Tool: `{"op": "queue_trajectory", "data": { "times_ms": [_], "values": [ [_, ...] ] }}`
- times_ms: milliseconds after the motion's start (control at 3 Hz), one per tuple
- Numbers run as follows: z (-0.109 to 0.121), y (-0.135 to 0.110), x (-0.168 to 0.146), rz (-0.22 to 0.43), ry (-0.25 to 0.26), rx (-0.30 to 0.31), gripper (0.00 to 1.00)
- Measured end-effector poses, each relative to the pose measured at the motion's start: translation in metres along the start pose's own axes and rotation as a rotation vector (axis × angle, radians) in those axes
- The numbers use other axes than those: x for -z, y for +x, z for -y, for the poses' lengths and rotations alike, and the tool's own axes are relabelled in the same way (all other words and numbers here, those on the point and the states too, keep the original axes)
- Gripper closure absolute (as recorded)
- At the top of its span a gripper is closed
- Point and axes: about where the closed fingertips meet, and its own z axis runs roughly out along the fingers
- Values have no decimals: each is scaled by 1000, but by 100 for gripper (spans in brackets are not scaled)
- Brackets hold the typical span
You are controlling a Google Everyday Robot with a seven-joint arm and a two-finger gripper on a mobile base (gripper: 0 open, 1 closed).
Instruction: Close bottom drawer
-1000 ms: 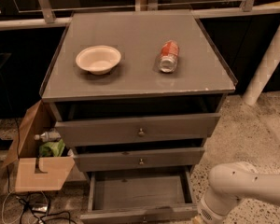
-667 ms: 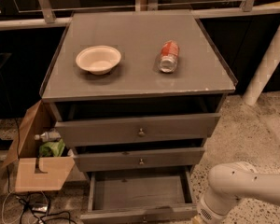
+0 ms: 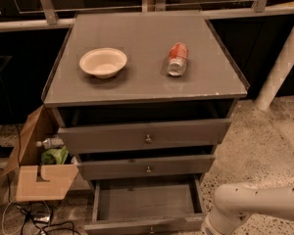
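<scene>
Nearest to me, low at the right, the robot's white arm (image 3: 264, 204) reached in across the speckled floor (image 3: 264, 146) and bent down beside the cabinet's front corner. The gripper at its end dipped out of sight below the lower edge of the view, so I could not tell how its fingers stood. That low posture made sense to me as a way of getting down to the height of the lowest front.

Just left of the arm, the bottom drawer (image 3: 147, 202) stood pulled well out. Its bare floor was in plain view, and its slim front panel with the small knob (image 3: 151, 229) lay closest of all. I judged that nothing lay inside to hinder it, so a straight push on that panel should send it home, though an off-centre shove from the right might skew it.

Above it, the middle drawer (image 3: 147, 166) and the taller top drawer (image 3: 144, 137) each stood a little proud of the carcass, set back from the bottom one.

To the left, a cardboard box (image 3: 41, 182) sat on the floor against the cabinet side, well clear of the drawer's path.

Farther back, on the worktop (image 3: 142, 84), a pale bowl (image 3: 103, 61) sat upright. A red can (image 3: 177, 59) lay on its side near it, apart from the bowl. A hard slam might set the can rolling
</scene>
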Motion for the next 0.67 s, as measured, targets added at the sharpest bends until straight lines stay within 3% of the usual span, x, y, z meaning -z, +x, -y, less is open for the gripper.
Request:
{"op": "queue_trajectory", "data": {
  "times_ms": [667],
  "values": [
    [23, -18, -60, -1, -17, -133, 100]
  ]
}}
